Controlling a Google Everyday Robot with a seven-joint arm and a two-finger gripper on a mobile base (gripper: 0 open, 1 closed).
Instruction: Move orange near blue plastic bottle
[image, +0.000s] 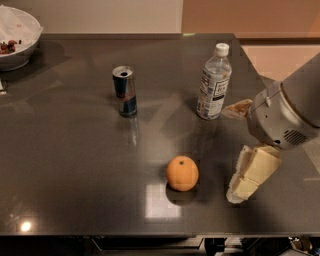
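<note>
The orange (182, 173) sits on the dark table (75, 165), near its front edge and right of centre. The blue plastic bottle (214, 82) stands upright behind it and a little to the right, with a white cap and a white label. My gripper (240, 189) hangs over the table at the right, pointing down and to the left. Its tip is just right of the orange and apart from it. It holds nothing that I can see.
A blue and silver can (125, 91) stands upright left of the bottle. A white bowl (17, 37) with some food sits at the far left corner. The table's right edge runs just behind my arm (290, 110).
</note>
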